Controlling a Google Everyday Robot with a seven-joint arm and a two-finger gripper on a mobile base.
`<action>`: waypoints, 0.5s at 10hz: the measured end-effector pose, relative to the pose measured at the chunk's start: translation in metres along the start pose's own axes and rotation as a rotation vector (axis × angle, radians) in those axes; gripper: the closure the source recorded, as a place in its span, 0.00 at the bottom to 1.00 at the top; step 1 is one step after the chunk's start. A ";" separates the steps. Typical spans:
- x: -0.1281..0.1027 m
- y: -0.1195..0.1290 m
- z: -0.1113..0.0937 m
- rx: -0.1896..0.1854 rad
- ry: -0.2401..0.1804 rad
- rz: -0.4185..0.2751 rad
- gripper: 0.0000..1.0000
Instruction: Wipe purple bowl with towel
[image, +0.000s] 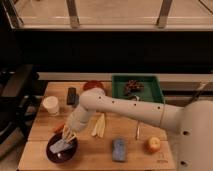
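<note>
The purple bowl (63, 151) sits at the front left of the wooden table (90, 156). A pale grey towel (59, 146) lies inside it, pressed against the bowl's inner surface. My gripper (67, 135) is at the bowl's back rim, pointing down into it, shut on the top of the towel. The white arm (125, 110) reaches in from the right across the middle of the table. Part of the bowl's back rim is hidden behind the gripper.
A white cup (51, 105), a dark block (71, 96) and a red bowl (92, 86) stand at the back left. A green tray (140, 95) is at the back right. Yellow sticks (99, 126), a blue sponge (119, 149) and an orange fruit (153, 145) lie nearby. A chair (12, 102) stands to the left.
</note>
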 end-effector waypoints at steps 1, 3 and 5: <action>-0.006 -0.004 0.007 -0.005 -0.011 -0.001 1.00; -0.012 0.003 0.011 -0.015 -0.017 0.017 1.00; -0.011 0.023 0.004 -0.027 -0.013 0.052 1.00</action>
